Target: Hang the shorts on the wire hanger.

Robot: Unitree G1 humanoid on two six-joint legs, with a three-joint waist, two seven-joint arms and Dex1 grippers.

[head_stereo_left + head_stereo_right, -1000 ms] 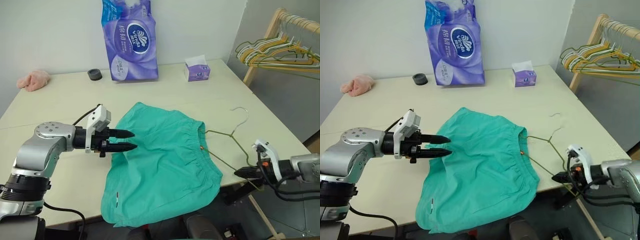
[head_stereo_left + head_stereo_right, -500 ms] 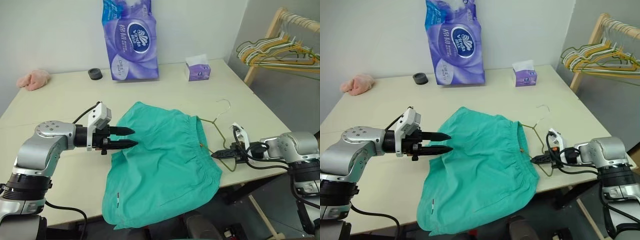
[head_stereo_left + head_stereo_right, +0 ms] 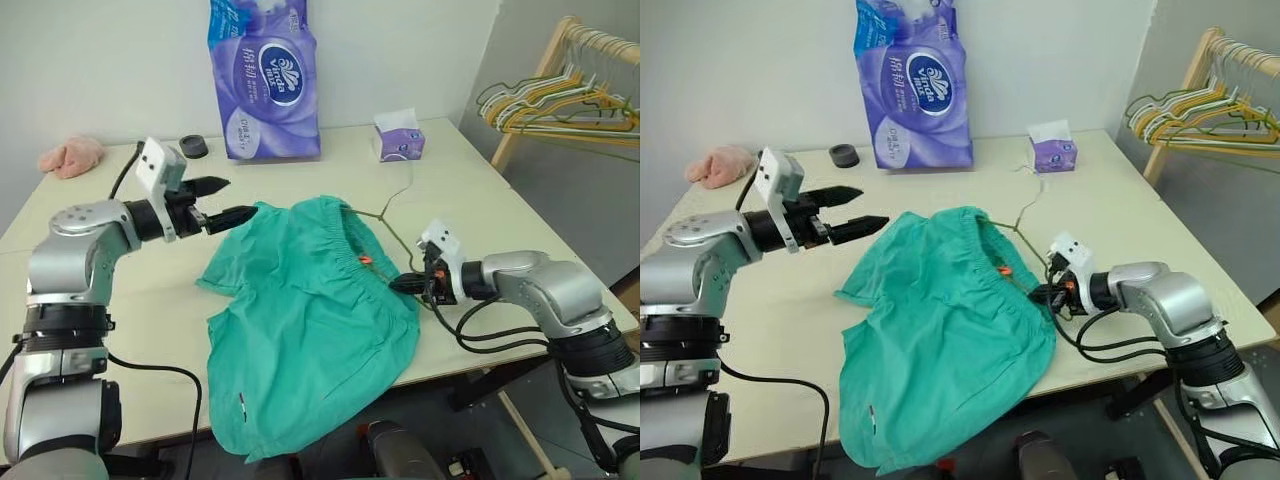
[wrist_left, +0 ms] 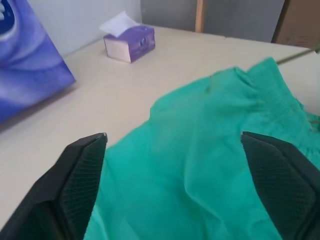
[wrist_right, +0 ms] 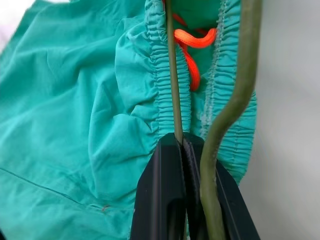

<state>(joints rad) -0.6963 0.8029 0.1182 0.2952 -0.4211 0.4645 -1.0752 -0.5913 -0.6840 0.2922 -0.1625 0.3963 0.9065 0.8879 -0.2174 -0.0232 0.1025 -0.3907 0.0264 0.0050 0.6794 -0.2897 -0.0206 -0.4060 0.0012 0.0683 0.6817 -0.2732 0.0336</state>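
The tabletop carries the shorts, which lie mid-table with the near leg partly draped over its near edge, so they could slide off under a stray tug. The wire hanger reaches into the waistband by the orange drawstring. The right gripper has its fingers pinched shut on one wire; a thin wire could twist or slip free. The left gripper, fingers spread wide and empty, hovers beside the far leg; nothing steadies the cloth, so it may bunch.

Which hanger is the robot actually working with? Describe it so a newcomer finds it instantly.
Start at the beige table, then the teal-green fabric shorts. At their gathered waistband lies one thin dark olive-green wire hanger, pinched by the right gripper. Unlike the bunched yellow, white and green hangers, it lies alone.
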